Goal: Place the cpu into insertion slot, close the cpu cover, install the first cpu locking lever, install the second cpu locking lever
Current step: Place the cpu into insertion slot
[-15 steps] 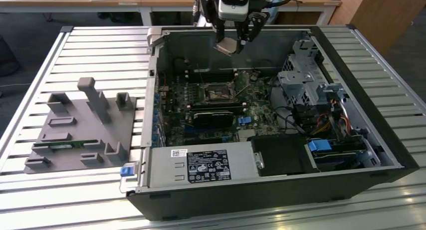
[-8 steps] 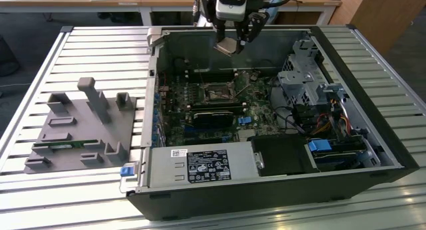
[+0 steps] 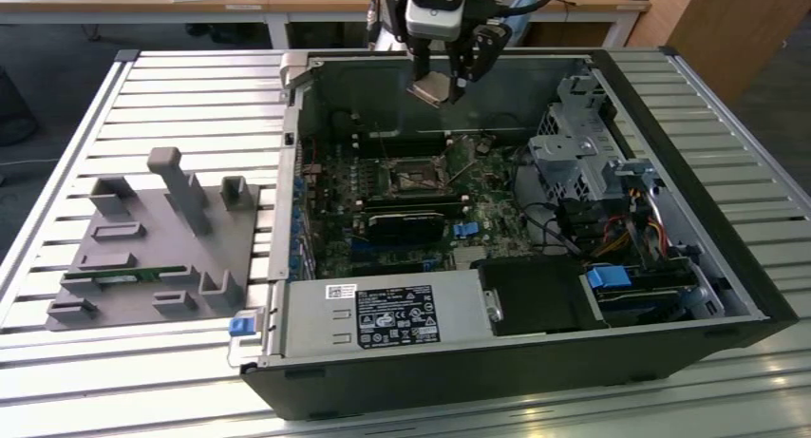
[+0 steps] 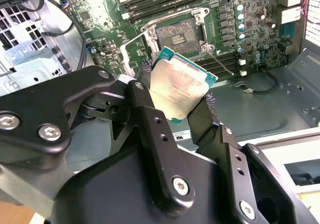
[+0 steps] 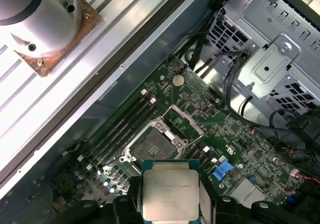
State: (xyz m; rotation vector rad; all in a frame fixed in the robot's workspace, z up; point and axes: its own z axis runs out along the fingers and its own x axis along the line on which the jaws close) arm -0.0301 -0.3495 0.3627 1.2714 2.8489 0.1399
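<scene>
My gripper [image 3: 440, 83] hangs high over the back of the open computer case, shut on the cpu [image 3: 431, 89]. In both wrist views the cpu [image 4: 178, 86] [image 5: 170, 194] is a pale silvery square with a green edge, pinched by its sides between the two black fingers [image 4: 150, 109]. It is tilted and well above the green motherboard. The insertion slot [image 3: 412, 179] [image 4: 179, 33] [image 5: 151, 148] lies bare below, dark in the middle. The cpu cover [image 5: 198, 129] stands swung open beside it. A thin locking lever [image 4: 220, 64] juts out from the slot's corner.
The case walls [image 3: 294, 172] box in the board. A drive cage [image 3: 576, 162] and cables [image 3: 609, 234] fill the exterior view's right, with the power supply [image 3: 380, 314] in front. A black module [image 3: 408, 224] sits near the slot. A grey fixture [image 3: 152, 243] lies on the slatted table.
</scene>
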